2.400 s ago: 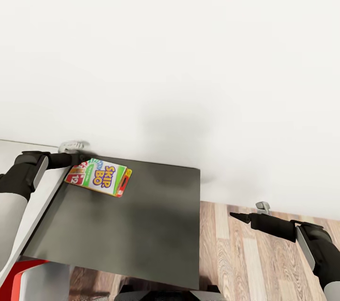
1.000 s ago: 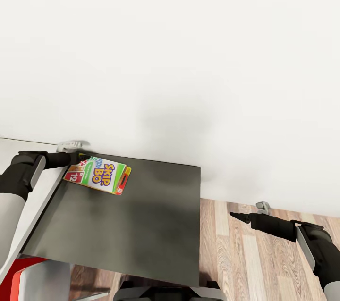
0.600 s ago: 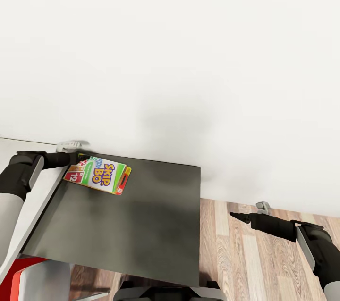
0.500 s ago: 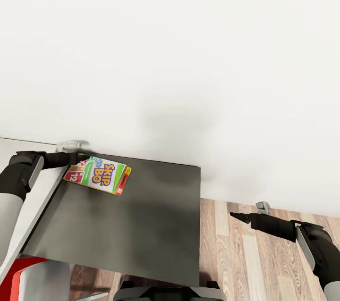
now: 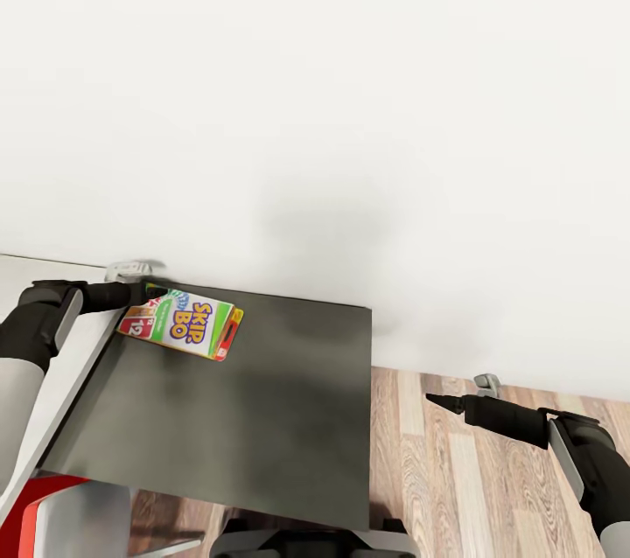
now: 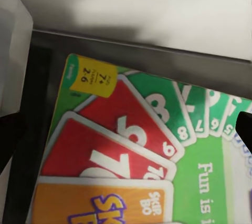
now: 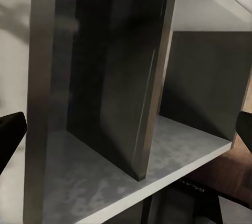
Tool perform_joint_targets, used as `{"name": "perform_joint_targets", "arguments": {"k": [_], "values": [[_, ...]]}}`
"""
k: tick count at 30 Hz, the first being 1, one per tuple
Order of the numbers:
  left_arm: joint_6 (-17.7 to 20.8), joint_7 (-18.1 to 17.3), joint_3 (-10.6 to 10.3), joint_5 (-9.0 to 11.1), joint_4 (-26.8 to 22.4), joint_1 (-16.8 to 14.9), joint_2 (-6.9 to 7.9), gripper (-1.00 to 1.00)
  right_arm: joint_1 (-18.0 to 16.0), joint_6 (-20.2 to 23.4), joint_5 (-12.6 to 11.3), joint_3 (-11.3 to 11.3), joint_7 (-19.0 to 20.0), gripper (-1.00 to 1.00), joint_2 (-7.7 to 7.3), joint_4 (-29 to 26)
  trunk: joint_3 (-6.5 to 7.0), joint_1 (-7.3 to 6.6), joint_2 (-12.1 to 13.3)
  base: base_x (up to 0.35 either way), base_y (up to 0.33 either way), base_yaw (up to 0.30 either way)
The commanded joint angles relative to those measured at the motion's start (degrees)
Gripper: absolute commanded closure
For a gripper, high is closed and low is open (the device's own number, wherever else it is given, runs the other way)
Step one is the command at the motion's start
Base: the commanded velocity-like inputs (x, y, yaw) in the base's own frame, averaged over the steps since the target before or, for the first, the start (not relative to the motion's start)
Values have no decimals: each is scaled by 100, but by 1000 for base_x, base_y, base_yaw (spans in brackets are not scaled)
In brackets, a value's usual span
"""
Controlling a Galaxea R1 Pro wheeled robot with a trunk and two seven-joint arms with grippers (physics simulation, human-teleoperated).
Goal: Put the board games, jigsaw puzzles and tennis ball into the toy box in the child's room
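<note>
partly hidden, left claw (image 5: 149, 289) perhaps touches skip-bo box (image 5: 182, 325)

Wall (image 5: 350, 103) runs right behind the table (image 5: 262, 418); no room past the SKIP-BO box (image 5: 184, 326) on that side. Dark top in front of the box is bare. My right gripper (image 5: 455, 396) hangs over open floor (image 5: 472, 488).

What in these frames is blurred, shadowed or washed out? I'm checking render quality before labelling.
Head view: the white wall is nearly featureless, with a soft grey shadow above the dark grey tabletop; the white-green-purple SKIP-BO card box prints sharp. Left wrist view: that box is close and softly blurred. Right wrist view: dim dark grey shelf panels, mottled light.
</note>
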Motion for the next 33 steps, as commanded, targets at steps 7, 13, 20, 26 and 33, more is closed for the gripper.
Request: {"name": "perform_joint_targets", "arguments": {"k": [7,13,20,26,33], "values": [[42,-29,12,-12,-4,-4,-9,-100,-3,49,-23,-3,6,-100,-1,0,-55,3,-9,0,0,0],[43,-29,0,-19,-4,-4,-14,-100,-3,49,-22,-2,6,-100,-1,0,-108,3,-9,0,0,0],[43,-29,3,-19,-4,-4,-13,-100,-3,49,-24,-2,6,-100,-1,0,-156,3,-9,0,0,0],[43,-29,3,-9,-4,-4,-12,-100,-3,47,-27,-3,6,-100,-1,0,-163,3,-9,0,0,0],[43,-29,2,-7,-6,-4,-12,-100,-3,47,-28,-3,6,-100,-1,0,-164,3,-9,0,0,0]]}}
